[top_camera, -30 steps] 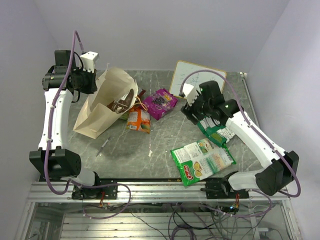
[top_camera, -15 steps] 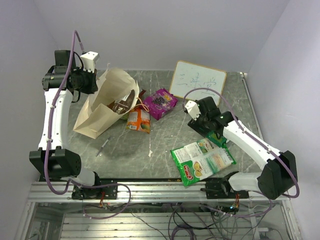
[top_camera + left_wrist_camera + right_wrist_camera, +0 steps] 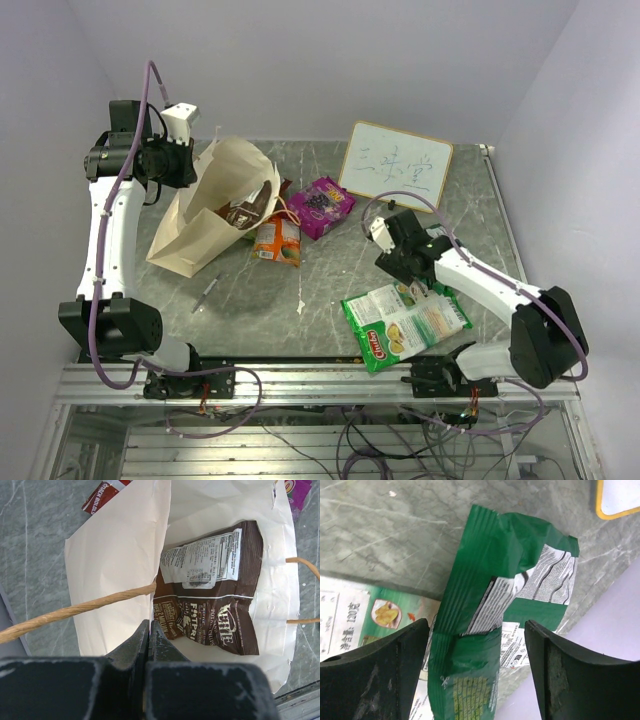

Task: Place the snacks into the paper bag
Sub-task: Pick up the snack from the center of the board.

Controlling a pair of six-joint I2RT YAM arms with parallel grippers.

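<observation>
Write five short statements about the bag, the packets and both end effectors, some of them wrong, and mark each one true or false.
1. A brown packet lies inside the paper bag. True.
2. The right end effector is shut on the green packet. False: its jaws stand open, one finger on either side of that packet.
3. The purple packet is inside the bag. False: it lies on the table, outside the bag.
4. The left end effector is closed at the paper bag's rim. True.
5. A large green-and-white packet lies on the table near the right arm's base. True.
</observation>
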